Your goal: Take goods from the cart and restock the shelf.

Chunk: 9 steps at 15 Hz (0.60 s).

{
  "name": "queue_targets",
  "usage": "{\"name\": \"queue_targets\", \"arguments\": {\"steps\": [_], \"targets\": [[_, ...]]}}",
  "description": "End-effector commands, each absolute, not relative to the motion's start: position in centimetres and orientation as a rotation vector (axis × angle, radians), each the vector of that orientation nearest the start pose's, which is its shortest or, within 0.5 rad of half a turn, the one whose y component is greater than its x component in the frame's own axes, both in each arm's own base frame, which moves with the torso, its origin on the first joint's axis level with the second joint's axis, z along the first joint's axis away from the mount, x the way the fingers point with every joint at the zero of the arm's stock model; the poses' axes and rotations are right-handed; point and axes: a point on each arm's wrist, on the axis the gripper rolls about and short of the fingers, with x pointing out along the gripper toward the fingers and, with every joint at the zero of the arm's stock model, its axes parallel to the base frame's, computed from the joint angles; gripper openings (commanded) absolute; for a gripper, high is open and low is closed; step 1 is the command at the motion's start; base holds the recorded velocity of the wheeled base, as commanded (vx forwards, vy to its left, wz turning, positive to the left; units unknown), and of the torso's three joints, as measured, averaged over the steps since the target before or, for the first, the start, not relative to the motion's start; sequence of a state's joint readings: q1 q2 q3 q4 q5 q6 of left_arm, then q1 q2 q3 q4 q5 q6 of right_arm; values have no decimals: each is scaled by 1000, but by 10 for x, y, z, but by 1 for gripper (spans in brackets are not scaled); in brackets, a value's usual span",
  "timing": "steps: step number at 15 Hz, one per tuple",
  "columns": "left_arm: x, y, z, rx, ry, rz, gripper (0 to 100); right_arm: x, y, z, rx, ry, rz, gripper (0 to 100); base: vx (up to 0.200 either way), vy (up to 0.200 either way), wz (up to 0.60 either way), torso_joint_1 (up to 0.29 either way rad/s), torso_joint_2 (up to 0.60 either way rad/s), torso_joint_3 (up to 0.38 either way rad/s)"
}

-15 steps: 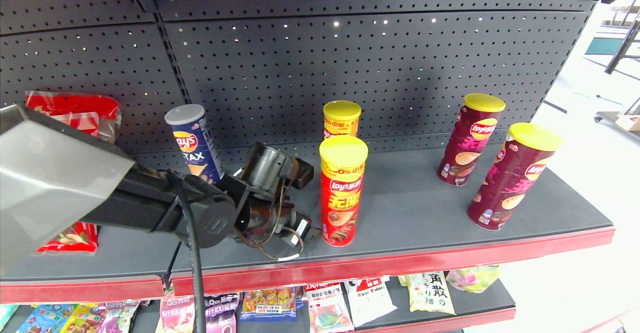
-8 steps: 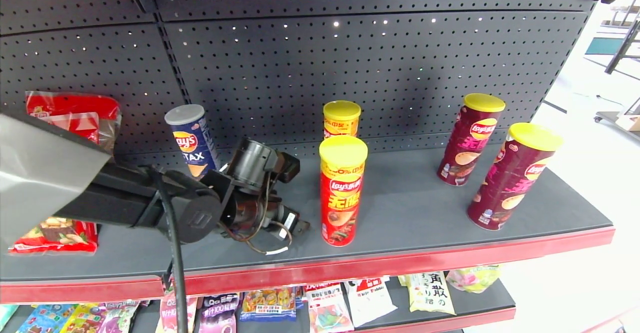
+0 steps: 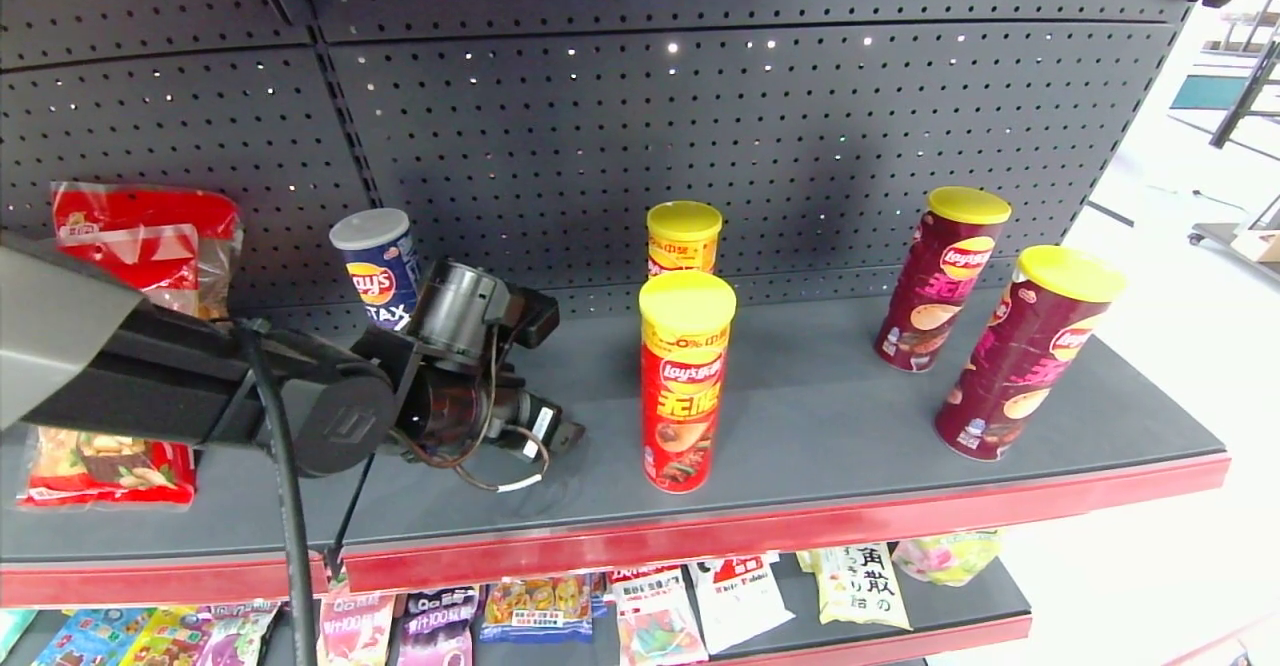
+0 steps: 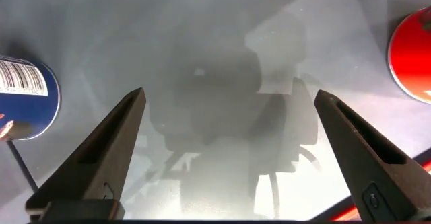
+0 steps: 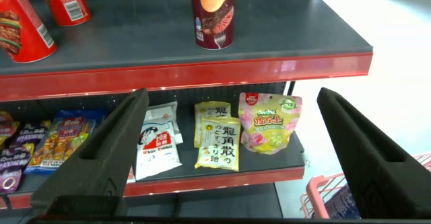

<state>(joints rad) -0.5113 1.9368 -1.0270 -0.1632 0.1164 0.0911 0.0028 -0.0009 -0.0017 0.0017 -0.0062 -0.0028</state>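
**Hovering open-jawed over the top shelf, nothing in either gripper**

The left arm comes in from the left edge of the head view and ends at centre-left, over the grey shelf (image 3: pixel 820 416). The left gripper (image 4: pixel 232 150) points down at bare shelf board, its two fingers spread wide with nothing between them. It sits between the blue can (image 3: pixel 385 271), which stands just behind the wrist against the pegboard (image 3: pixel 700 126), and the red can (image 3: pixel 685 381), which stands near the shelf's red front lip at mid-frame.

A shorter yellow-lidded can (image 3: pixel 683 236) stands directly behind the red can. Two maroon cans (image 3: pixel 942 276) stand at the right of the frame, one behind the other, well apart from the red can. Red snack bags (image 3: pixel 140 236) lie at the far left of the shelf, partly hidden by the arm.

The right gripper (image 5: pixel 232 157) faces the lower shelf (image 5: pixel 222 180), its jaws also wide apart and empty. Between its fingers, three bags (image 5: pixel 219 140) stand side by side on that lower shelf: one white, one yellow, one green and pink.
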Motion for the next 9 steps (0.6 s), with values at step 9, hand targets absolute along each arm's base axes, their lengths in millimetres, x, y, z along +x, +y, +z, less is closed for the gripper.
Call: {"name": "queue_targets", "arguments": {"steps": [9], "targets": [[298,-178,124,325,679,-439,100,-23,0,76,-3,0,-3,100,0,0,0,0,0,0]]}}
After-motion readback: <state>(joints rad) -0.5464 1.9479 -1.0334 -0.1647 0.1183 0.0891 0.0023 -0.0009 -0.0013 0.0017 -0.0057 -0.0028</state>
